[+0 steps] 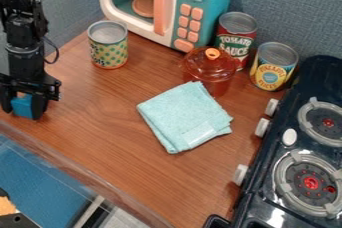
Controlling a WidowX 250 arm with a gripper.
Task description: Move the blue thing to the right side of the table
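At the left edge of the camera view, the black gripper (pixel 25 108) hangs low over the table's left end. Its two fingers are on either side of a small blue block (pixel 23 106), shut on it. Part of the block is hidden behind the fingers, and whether it touches the wood cannot be told. The brown wooden table (pixel 100 117) stretches from there to the stove on the right.
A folded light-blue cloth (pixel 185 117) lies mid-table. Behind it stand a green-yellow can (pixel 108 47), a toy microwave (pixel 194 2), an amber lidded pot (pixel 210 69) and two cans (pixel 274 67). The black stove (pixel 267 197) borders the right.
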